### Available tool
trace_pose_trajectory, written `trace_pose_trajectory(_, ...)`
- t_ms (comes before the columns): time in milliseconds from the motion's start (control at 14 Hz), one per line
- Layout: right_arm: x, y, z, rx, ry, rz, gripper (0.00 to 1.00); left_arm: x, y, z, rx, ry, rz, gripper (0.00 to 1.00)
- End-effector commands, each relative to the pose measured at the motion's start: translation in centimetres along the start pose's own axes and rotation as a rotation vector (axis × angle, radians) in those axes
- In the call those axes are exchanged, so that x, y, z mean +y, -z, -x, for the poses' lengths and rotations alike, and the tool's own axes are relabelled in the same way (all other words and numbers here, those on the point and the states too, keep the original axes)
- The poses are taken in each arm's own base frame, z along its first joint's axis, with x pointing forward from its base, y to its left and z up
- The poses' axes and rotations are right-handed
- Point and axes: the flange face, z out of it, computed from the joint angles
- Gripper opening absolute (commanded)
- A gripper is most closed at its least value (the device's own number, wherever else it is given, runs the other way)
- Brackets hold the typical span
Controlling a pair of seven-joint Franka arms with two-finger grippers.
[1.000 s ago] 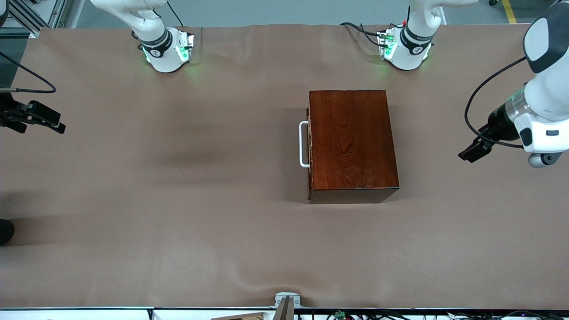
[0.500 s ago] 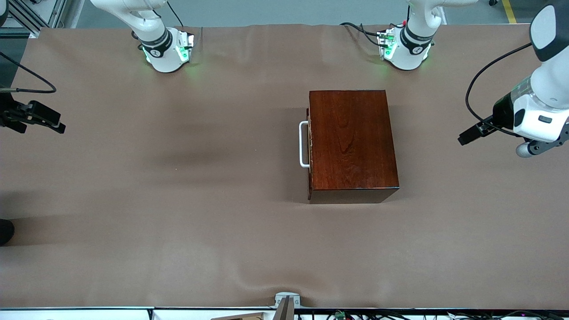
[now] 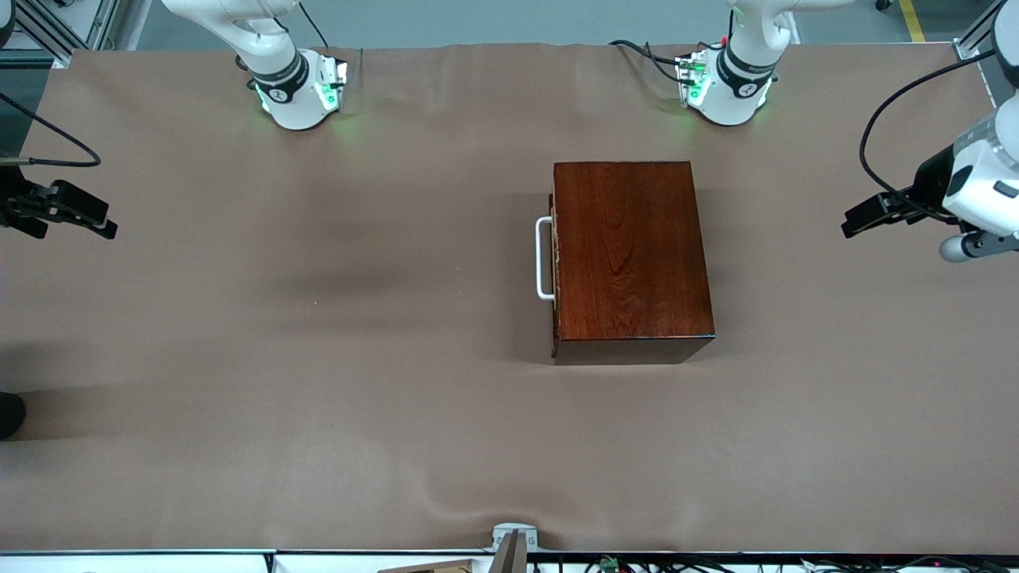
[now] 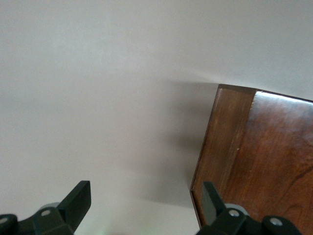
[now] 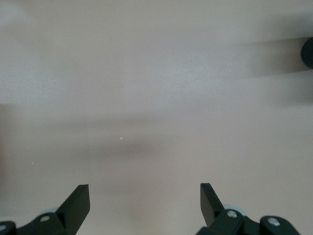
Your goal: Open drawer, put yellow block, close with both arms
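Observation:
The mahogany box (image 3: 629, 259) stands mid-table with its drawer shut. Only the drawer's dark front (image 3: 554, 263) and white bar handle (image 3: 544, 259) show, facing the right arm's end of the table. The yellow block is not in view. My left gripper (image 3: 850, 225) hovers open and empty over the cloth at the left arm's end, apart from the box. Its wrist view (image 4: 145, 203) shows a corner of the box (image 4: 259, 161). My right gripper (image 3: 107, 229) waits open and empty over the right arm's end; its wrist view (image 5: 145, 203) shows bare cloth.
Brown cloth (image 3: 318, 358) covers the whole table. The two green-lit arm bases (image 3: 298, 91) (image 3: 724, 87) stand along the edge farthest from the front camera. A small grey mount (image 3: 513, 543) sits at the nearest edge. A dark object (image 3: 9, 414) pokes in at the right arm's end.
My left arm has swung away from the box, toward its own end of the table, with the gripper still open. The right arm and the box have not moved.

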Motion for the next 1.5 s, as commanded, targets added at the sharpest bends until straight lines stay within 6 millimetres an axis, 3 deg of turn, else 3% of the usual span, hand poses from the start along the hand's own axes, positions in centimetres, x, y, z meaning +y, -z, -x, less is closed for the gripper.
trace_pose_trajectory(0, 0.1, 0.4, 0.5, 0.007, 0.002, 0.000, 1.00, 0.5, 2.1, 0.3, 0.017, -0.057, 0.017, 1.00)
trace_pose_trajectory(500, 0.1, 0.7, 0.4, 0.025, 0.005, 0.014, 1.00, 0.4, 4.5, 1.2, -0.018, -0.110, -0.006, 1.00)
trace_pose_trajectory(714, 0.1, 0.7, 0.2, 0.036, 0.007, 0.017, 1.00, 0.1, 4.4, 2.3, -0.073, -0.126, -0.018, 1.00)
trace_pose_trajectory(929, 0.1, 0.8, 0.3, 0.038, 0.007, 0.017, 1.00, 1.1, 4.3, 2.6, -0.069, -0.180, -0.054, 1.00)
trace_pose_trajectory(1429, 0.1, 0.8, 0.3, 0.036, 0.007, 0.015, 1.00, 1.0, 4.2, 1.8, -0.014, -0.181, -0.062, 1.00)
